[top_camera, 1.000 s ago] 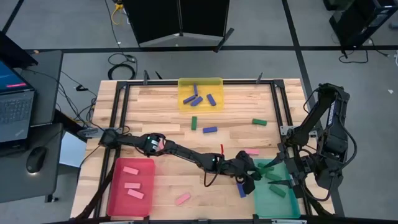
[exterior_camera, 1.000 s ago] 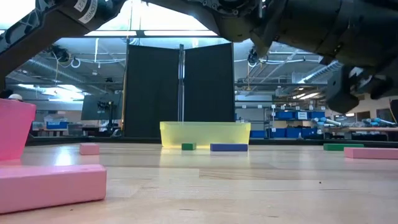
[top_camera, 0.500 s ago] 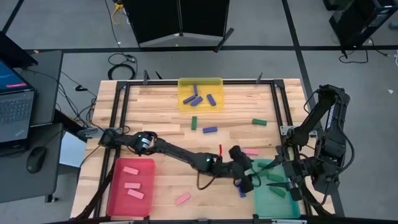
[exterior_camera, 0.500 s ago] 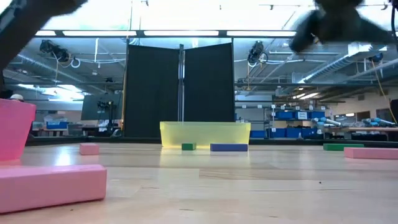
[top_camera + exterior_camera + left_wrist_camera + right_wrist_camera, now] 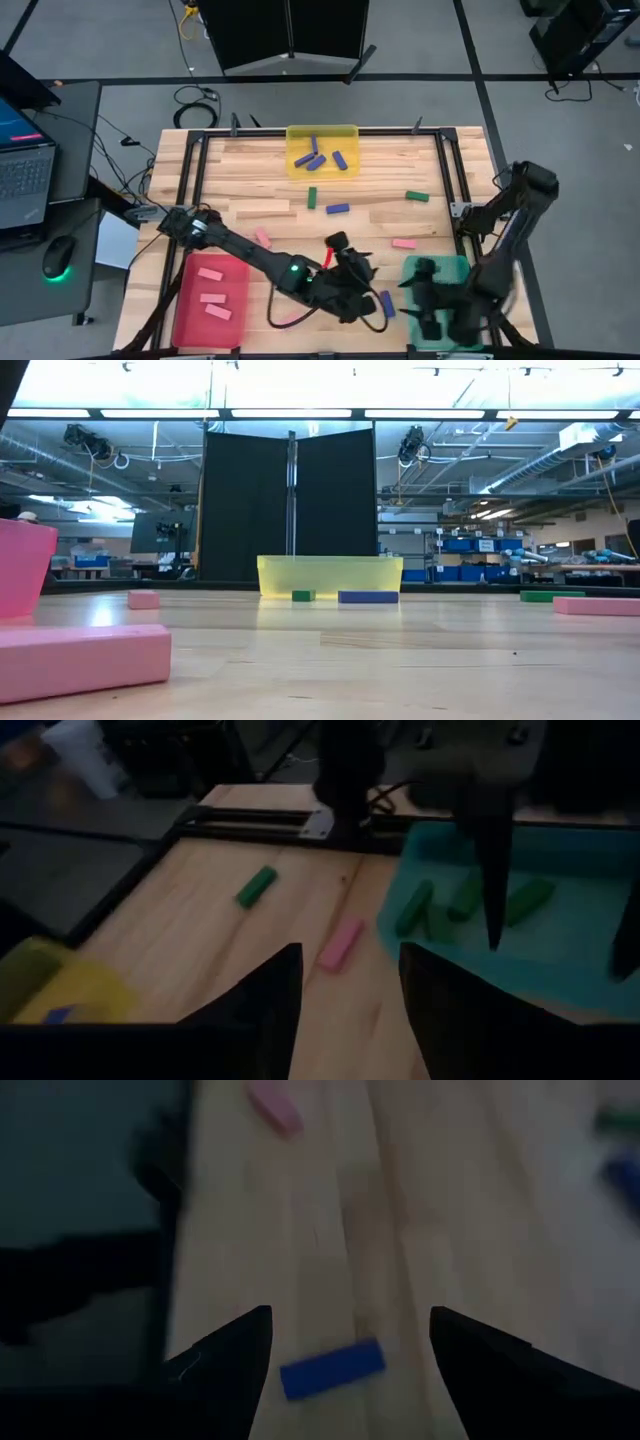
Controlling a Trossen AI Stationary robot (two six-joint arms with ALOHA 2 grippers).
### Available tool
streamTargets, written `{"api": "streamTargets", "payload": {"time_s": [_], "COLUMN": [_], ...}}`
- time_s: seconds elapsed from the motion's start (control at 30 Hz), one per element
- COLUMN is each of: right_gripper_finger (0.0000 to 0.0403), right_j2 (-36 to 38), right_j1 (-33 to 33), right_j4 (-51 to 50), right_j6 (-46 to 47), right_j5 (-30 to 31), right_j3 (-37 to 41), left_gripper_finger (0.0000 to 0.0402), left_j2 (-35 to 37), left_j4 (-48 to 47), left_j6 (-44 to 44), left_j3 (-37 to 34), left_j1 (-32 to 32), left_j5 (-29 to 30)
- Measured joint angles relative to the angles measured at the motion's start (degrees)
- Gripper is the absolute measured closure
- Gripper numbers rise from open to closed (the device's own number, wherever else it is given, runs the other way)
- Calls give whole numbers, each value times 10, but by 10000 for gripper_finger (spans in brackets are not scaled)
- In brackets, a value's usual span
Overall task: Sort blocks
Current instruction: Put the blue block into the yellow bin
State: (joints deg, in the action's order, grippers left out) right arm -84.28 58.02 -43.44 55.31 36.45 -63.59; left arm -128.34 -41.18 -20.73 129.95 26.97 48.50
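Small pink, blue and green blocks lie flat on the wooden table. My left gripper (image 5: 358, 270) is open and empty near the table's front middle; its wrist view shows the open fingers (image 5: 285, 995) facing a pink block (image 5: 342, 942) and a green block (image 5: 256, 887). My right gripper (image 5: 418, 292) is open and empty above the teal tray's (image 5: 447, 266) left part. Its wrist view looks past the fingers (image 5: 225, 1360) at a blue block (image 5: 332, 1368), which lies left of the tray (image 5: 385, 303). Green blocks (image 5: 465, 900) lie in the teal tray.
The yellow tray (image 5: 322, 132) at the far edge holds several blue blocks. The red tray (image 5: 186, 300) at the near left holds pink blocks. Loose blocks: green (image 5: 312, 198), blue (image 5: 338, 209), green (image 5: 417, 196), pink (image 5: 403, 243), pink (image 5: 262, 238), blue. A pink block (image 5: 80, 655) lies close to the low camera.
My left gripper has drawn back from the teal tray's left edge toward the table's left side. My right arm has folded down toward the near edge, bringing its gripper left over the teal tray. Both arms have left the low view. No block has moved.
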Motion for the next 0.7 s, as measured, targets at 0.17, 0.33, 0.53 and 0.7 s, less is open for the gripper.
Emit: {"api": "streamTargets", "payload": {"time_s": [0.17, 0.33, 0.53, 0.7], "right_gripper_finger": [116, 116, 115, 115], "right_j2": [-89, -145, -188, -212], "right_j1": [-51, -89, -121, -139], "right_j4": [9, 16, -12, -14], "right_j6": [87, 130, 153, 174], "right_j5": [-103, -161, -197, -229], "right_j3": [0, -9, -33, -38], "left_gripper_finger": [228, 234, 251, 264], "left_j2": [29, 81, 197, 318], "left_j4": [-87, -121, -5, 213], "left_j6": [-19, -39, -50, -27], "left_j3": [-1, -40, -233, -469], "left_j1": [12, 26, 44, 45], "left_j5": [27, 62, 72, 27]}}
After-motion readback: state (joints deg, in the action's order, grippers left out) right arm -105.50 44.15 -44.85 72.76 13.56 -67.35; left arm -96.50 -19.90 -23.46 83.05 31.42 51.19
